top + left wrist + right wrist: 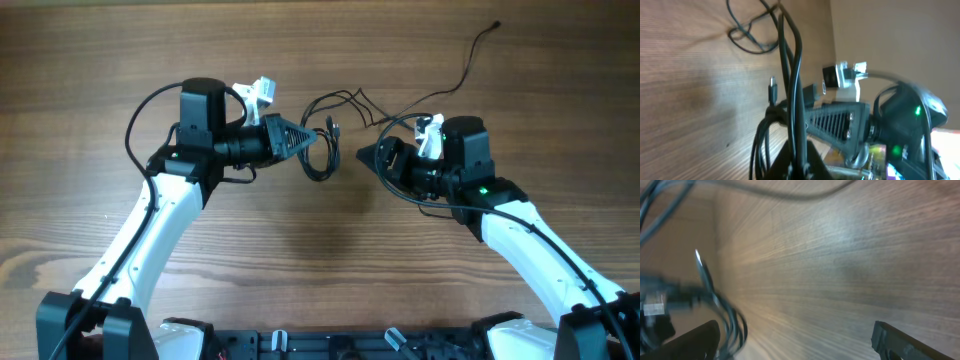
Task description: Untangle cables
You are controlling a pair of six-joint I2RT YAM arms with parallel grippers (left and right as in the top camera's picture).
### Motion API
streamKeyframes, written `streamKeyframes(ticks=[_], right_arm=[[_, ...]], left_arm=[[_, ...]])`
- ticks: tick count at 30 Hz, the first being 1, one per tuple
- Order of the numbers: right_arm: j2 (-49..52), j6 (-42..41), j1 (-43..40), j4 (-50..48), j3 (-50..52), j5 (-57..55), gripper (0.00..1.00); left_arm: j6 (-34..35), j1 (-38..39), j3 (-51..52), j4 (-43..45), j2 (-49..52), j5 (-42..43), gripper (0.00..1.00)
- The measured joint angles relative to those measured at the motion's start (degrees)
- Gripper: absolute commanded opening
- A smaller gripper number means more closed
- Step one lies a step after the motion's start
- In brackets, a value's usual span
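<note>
The cables (322,160) are thin black cords: a small looped bundle at the table's middle and a long strand (465,70) running to the far right. My left gripper (312,140) is shut on the bundle. In the left wrist view its fingers (801,167) pinch cords (790,75) that rise from them, with a plug end (771,90) hanging beside. My right gripper (366,157) faces the bundle from the right, a short gap away. In the right wrist view it (795,345) is wide open and empty, with blurred cords (722,317) beside its left finger.
A loose cable loop (747,40) lies on the wooden table (320,260) beyond the left fingers. The right arm's gripper body (840,122) sits close in front of the left wrist camera. Thick arm cables (150,110) loop by each wrist.
</note>
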State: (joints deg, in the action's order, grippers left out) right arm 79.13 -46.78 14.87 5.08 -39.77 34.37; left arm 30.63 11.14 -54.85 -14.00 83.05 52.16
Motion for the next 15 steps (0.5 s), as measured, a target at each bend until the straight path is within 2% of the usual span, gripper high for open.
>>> streamKeyframes(ticks=[3,5,7,11,13,15], right_arm=[[0.00,-3.15,0.00,-0.83,0.00,-0.13,1.00],[0.00,-2.14,0.11,-3.61,0.07,0.94,1.00],[0.04,3.37,1.09,-7.63,0.09,4.81,1.00],[2.78,9.03,1.81,-12.41,0.09,13.97,1.00],[6.01,8.87,1.97,-15.54,0.13,16.11,1.00],[8.57,6.60,3.34,-23.41,0.39,17.99,1.00]], left_arm=[[-11.43,0.02,-0.24,-10.67,0.02,4.44,0.04],[-17.03,0.02,-0.17,-12.15,0.02,6.71,0.04],[-18.78,0.00,-0.15,-10.43,0.02,9.77,0.04],[-12.83,-2.75,-0.13,-3.43,0.02,16.13,0.04],[-7.02,-4.74,-0.13,-2.64,0.02,17.03,0.04],[-2.64,-5.73,-0.13,-2.23,0.02,16.55,0.04]])
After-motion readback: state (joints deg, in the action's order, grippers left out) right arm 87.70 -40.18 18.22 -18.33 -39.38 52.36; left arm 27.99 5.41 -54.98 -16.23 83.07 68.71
